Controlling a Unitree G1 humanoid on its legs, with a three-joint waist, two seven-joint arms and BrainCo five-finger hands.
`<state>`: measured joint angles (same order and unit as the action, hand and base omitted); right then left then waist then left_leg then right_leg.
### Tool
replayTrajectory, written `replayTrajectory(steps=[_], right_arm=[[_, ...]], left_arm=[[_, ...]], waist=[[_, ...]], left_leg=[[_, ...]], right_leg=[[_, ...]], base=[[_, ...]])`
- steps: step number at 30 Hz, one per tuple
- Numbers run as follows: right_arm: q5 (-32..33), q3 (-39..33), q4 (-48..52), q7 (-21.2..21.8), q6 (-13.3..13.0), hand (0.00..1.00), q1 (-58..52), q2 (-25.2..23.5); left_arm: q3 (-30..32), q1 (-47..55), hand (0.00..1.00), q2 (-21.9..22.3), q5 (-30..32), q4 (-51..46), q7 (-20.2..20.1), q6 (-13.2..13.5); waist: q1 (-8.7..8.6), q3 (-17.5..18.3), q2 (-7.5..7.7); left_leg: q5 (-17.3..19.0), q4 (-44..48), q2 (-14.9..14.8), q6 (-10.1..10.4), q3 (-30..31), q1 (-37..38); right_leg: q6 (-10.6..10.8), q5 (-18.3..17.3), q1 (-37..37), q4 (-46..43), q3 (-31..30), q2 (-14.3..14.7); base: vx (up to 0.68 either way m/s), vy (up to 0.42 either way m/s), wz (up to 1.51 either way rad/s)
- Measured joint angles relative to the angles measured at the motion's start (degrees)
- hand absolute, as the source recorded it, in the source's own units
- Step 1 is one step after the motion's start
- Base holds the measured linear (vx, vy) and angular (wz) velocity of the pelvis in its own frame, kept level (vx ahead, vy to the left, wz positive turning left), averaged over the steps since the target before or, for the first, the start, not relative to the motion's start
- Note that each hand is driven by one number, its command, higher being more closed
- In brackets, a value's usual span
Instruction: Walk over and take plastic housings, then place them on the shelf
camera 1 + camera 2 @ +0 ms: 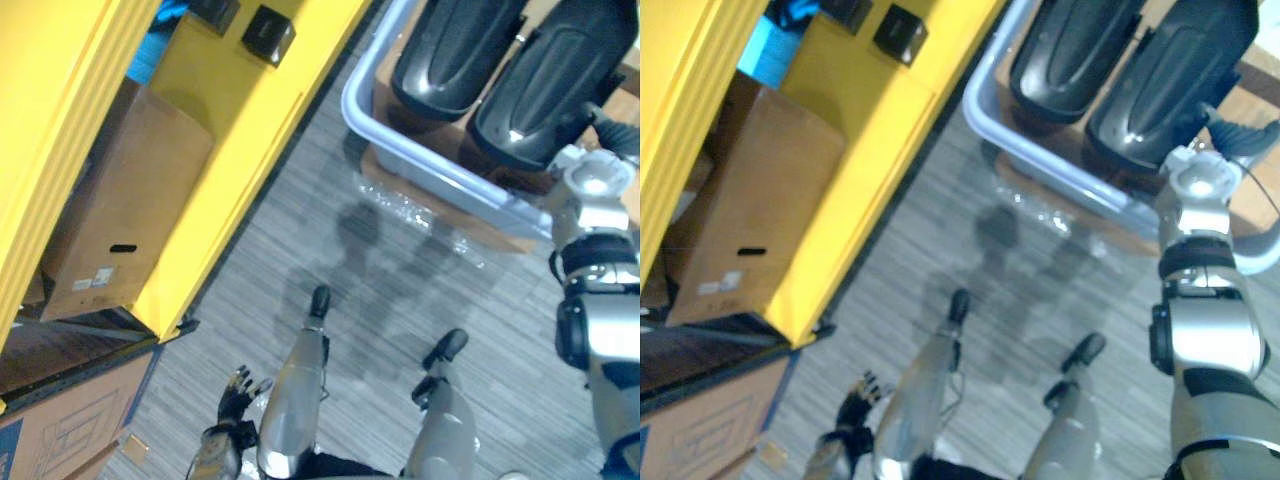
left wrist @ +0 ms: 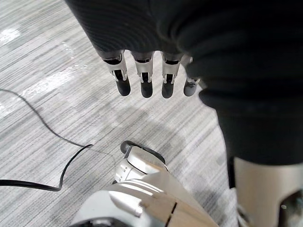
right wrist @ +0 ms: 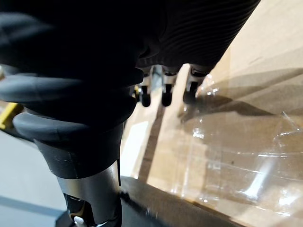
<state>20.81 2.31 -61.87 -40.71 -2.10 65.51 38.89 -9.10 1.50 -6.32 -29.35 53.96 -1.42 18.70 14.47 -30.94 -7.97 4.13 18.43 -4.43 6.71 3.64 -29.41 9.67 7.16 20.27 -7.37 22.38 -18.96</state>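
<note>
Housings [image 1: 455, 50], two dark ones, sit side by side in the tray [image 1: 440, 172] at upper right of the frame, long axes running up and rightward. Right hand [image 3: 165, 92] is way closer, fingers loose and empty over cardboard [image 3: 265, 56]. Left hand [image 1: 235, 395] hangs at bottom left, fingers straight, holding nothing.

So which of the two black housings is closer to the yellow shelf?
The left housing in the pale tray, seen from the robot: it lies on the side toward the shelf. The other housing lies further right, beyond it.
</note>
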Motion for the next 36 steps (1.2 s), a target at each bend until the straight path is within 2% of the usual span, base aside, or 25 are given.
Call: replayTrajectory(steps=[1, 4, 8, 9, 11, 18, 20, 25, 28, 31, 34, 36], right_arm=[[-0.42, 0.29, -0.09, 0.1, 0.19, 1.0, 0.13, 0.53], [-1.65, 2.31, -0.37, 0.83, 1.25, 1.0, 1.07, 2.58], [-2.52, 4.53, -0.84, 2.44, 4.83, 1.0, 1.87, 5.23], [-2.57, 4.65, -1.36, 3.87, 6.37, 1.0, 2.3, 6.42], [-3.55, 4.81, -2.15, 5.79, 7.69, 1.0, 2.33, 7.78], [-9.83, 6.88, -4.14, 8.67, 12.62, 1.0, 2.64, 9.74], [-12.32, 7.44, -4.65, 10.07, 14.79, 1.0, 2.67, 9.63], [-15.98, 9.65, -4.93, 11.04, 17.59, 1.0, 2.8, 9.35], [-17.49, 11.38, -4.44, 11.92, 18.4, 1.0, 2.78, 8.81], [-19.81, 11.44, -3.38, 12.0, 18.36, 1.0, 2.67, 7.89], [-21.89, 11.4, 0.54, 11.71, 17.96, 1.0, 2.17, 7.62], [-23.47, 11.29, 4.1, 11.06, 16.74, 1.0, 1.96, 7.61]], left_arm=[[-0.45, -0.18, 0.0, -0.03, 0.0, 0.24, -0.02, 0.04], [-0.93, -0.89, 0.0, 0.0, -0.02, 1.21, -0.82, 0.12], [-0.94, -0.94, 0.0, -0.04, -0.07, 1.22, -1.5, 0.2], [-0.96, -0.94, 0.0, -0.04, -0.1, 1.22, -1.5, 0.2], [-1.0, -0.94, 0.0, -0.04, -0.11, 1.21, -1.5, 0.21], [-1.87, -0.93, 0.0, -0.08, -1.75, 1.21, -1.49, 0.35], [-2.47, -0.94, 0.0, -0.17, -1.79, 1.16, -1.47, 1.26], [-2.96, -0.82, 0.0, -0.16, -1.73, 0.11, -1.43, 2.59], [-2.97, 0.62, 0.0, -0.68, -1.68, -4.73, -1.26, 3.05], [-2.9, 1.81, 0.0, -1.16, -1.59, -13.46, 0.44, 1.89], [-3.0, 2.54, 0.0, -0.95, 1.51, -26.53, 3.83, -1.43], [-2.38, 3.17, 0.0, -1.07, 3.52, -34.88, 5.52, -3.61]], waist=[[0.2, 0.04, -0.24], [0.55, 0.1, -0.64], [0.74, 0.1, -0.65], [0.79, 0.11, -0.65], [0.89, 0.11, -0.66], [1.5, 0.22, -0.83], [1.87, 0.24, -0.85], [2.18, 0.32, -0.98], [1.98, 0.33, -0.98], [1.42, 0.33, -0.98], [0.54, 0.32, -0.96], [-0.12, 0.32, -0.91]], left_leg=[[0.0, -0.01, 0.01, 0.0, 0.11, -0.15], [-0.23, -0.1, 0.06, 0.09, 0.49, -1.27], [-0.28, 0.1, 0.09, 0.09, 0.64, -1.98], [-0.28, 0.1, 0.09, 0.09, 0.67, -1.99], [-0.28, 0.13, 0.09, 0.09, 0.71, -1.98], [-0.29, 0.23, 0.09, 0.08, 0.71, -1.92], [-0.29, 0.23, 0.08, 0.08, 0.69, -1.74], [-0.28, 0.22, 0.09, 0.08, 0.71, -0.89], [-0.28, -0.07, 0.03, 0.09, 0.55, 0.46], [-0.39, -0.88, 0.01, 0.09, 0.42, 2.5], [-1.47, -3.62, 0.08, 0.16, 0.37, 6.08], [-2.66, -6.27, 0.0, 0.36, 0.2, 8.25]], right_leg=[[0.0, 0.0, 0.09, 0.0, 0.1, 0.0], [0.0, 0.0, 1.06, 0.02, 0.5, 0.01], [0.01, 0.08, 1.61, 0.03, 0.64, 0.01], [0.02, 0.07, 1.6, 0.03, 0.68, 0.01], [0.02, 0.07, 1.57, 0.02, 0.71, 0.01], [0.02, 0.07, 1.46, 0.0, 0.72, 0.01], [0.02, 0.07, 1.33, 0.0, 0.7, 0.01], [0.01, 0.07, 0.38, 0.01, 0.85, 0.01], [0.01, 0.07, -0.7, 0.02, 0.79, 0.01], [0.01, 0.07, -2.49, 0.32, 0.82, 0.01], [0.01, 0.07, -5.29, 1.08, 1.23, 0.0], [0.01, 0.07, -6.36, 1.34, 1.31, 0.01]], base=[[-0.01, 0.004, 0.05], [-0.02, -0.001, 0.04], [0.0, 0.0, 0.0], [0.0, 0.0, 0.0], [0.0, 0.0, 0.0], [0.0, 0.0, 0.0], [0.0, 0.0, 0.0], [0.0, 0.0, 0.0], [0.0, -0.002, -0.01], [0.0, 0.0, 0.0], [0.01, -0.022, 0.04], [0.01, -0.02, 0.0]])
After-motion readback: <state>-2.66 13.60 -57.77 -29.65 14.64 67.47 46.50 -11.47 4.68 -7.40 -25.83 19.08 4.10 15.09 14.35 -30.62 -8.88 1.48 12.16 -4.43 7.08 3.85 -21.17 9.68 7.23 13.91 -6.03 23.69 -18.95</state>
